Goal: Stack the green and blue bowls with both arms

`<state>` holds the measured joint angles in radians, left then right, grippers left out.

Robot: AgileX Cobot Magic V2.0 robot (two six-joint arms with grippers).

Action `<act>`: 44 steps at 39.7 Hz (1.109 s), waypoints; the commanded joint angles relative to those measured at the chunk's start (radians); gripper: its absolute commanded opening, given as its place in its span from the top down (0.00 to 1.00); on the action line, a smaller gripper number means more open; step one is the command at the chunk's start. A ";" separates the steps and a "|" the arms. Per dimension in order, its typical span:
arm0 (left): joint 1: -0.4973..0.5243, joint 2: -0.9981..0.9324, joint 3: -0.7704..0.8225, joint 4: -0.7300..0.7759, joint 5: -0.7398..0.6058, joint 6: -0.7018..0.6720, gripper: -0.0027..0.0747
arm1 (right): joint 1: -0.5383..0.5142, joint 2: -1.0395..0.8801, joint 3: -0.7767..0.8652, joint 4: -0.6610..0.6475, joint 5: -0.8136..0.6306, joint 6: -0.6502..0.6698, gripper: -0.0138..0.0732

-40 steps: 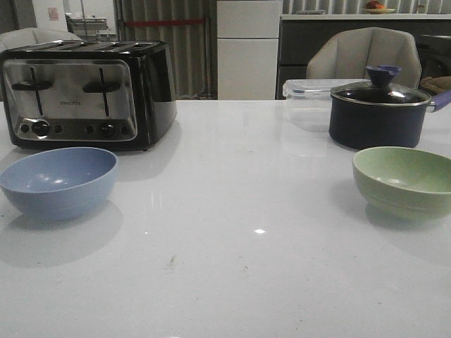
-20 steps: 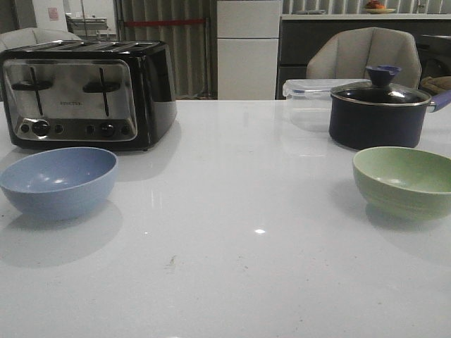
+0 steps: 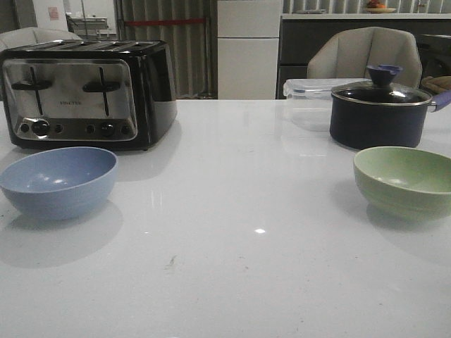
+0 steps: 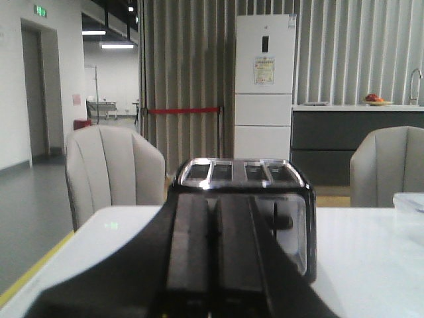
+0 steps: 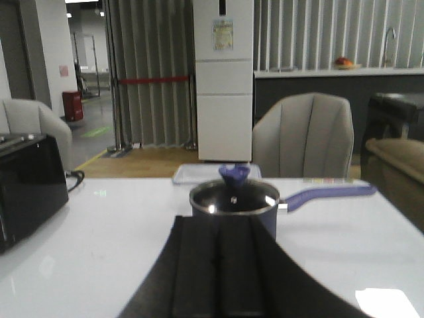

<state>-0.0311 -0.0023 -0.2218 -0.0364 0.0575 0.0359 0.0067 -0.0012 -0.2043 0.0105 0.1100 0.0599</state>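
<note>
In the front view the dusty blue bowl (image 3: 58,181) sits upright on the white table at the left, in front of the toaster. The pale green bowl (image 3: 404,181) sits upright at the right, in front of the navy pot. Both are empty and far apart. Neither arm shows in the front view. In the left wrist view my left gripper (image 4: 214,205) is shut with nothing in it, its fingers pressed together and pointing at the toaster. In the right wrist view my right gripper (image 5: 216,228) is also shut and empty, pointing at the pot. Neither wrist view shows a bowl.
A black and chrome toaster (image 3: 84,93) stands at the back left. A dark navy pot (image 3: 380,113) with a glass lid and purple handle stands at the back right, beside a clear plastic box (image 3: 304,98). Grey chairs stand behind the table (image 3: 239,211).
</note>
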 commanded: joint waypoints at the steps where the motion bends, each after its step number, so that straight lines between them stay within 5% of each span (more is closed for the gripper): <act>1: -0.004 0.056 -0.159 0.036 0.022 -0.009 0.84 | -0.005 0.073 -0.159 -0.040 -0.014 0.000 0.79; 12: -0.004 0.317 -0.514 0.024 0.362 -0.009 0.84 | -0.005 0.342 -0.512 -0.044 0.310 0.000 0.79; 22: -0.004 0.498 -0.584 -0.016 0.647 -0.009 0.84 | -0.005 0.556 -0.579 -0.044 0.573 0.000 0.79; 40: -0.004 0.683 -0.584 -0.016 0.745 -0.009 0.84 | -0.005 0.823 -0.578 -0.046 0.746 0.000 0.78; 44: -0.004 0.708 -0.584 -0.016 0.754 -0.009 0.80 | -0.005 0.857 -0.578 -0.046 0.740 0.000 0.65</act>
<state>-0.0311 0.6859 -0.7715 -0.0425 0.8616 0.0359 0.0067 0.8356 -0.7474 -0.0215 0.9018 0.0599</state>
